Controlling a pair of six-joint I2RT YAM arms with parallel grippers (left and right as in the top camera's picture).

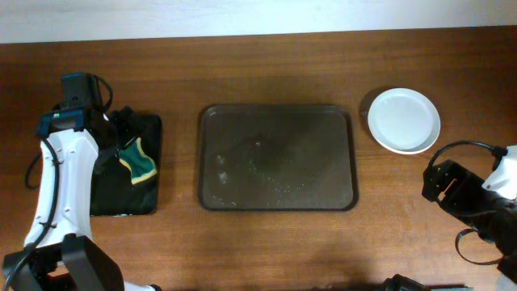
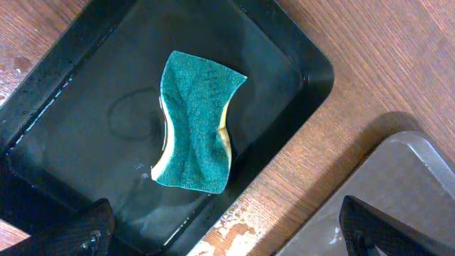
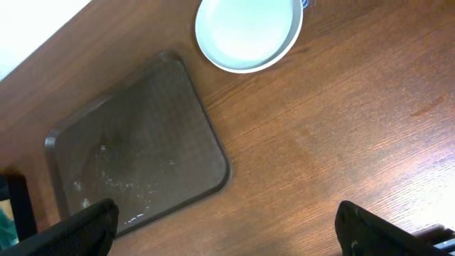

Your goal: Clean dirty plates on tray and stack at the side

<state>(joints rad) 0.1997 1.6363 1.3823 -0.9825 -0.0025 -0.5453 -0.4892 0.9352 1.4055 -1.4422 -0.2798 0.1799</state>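
The brown tray (image 1: 277, 157) lies in the middle of the table with no plates on it, only wet specks; it also shows in the right wrist view (image 3: 135, 149) and at the corner of the left wrist view (image 2: 398, 185). White plates (image 1: 404, 120) sit stacked on the table right of the tray, also seen in the right wrist view (image 3: 249, 32); how many are stacked I cannot tell. My left gripper (image 2: 227, 238) is open and empty above the black tray's edge. My right gripper (image 3: 227, 235) is open and empty over bare table, near the tray's corner.
A small black tray (image 1: 153, 129) stands at the left, holding a green-and-yellow sponge (image 2: 195, 124), also seen in the overhead view (image 1: 139, 160). A few pale worn spots mark the wood between the two trays (image 2: 227, 238). The table's far edge meets a white wall (image 1: 258, 16).
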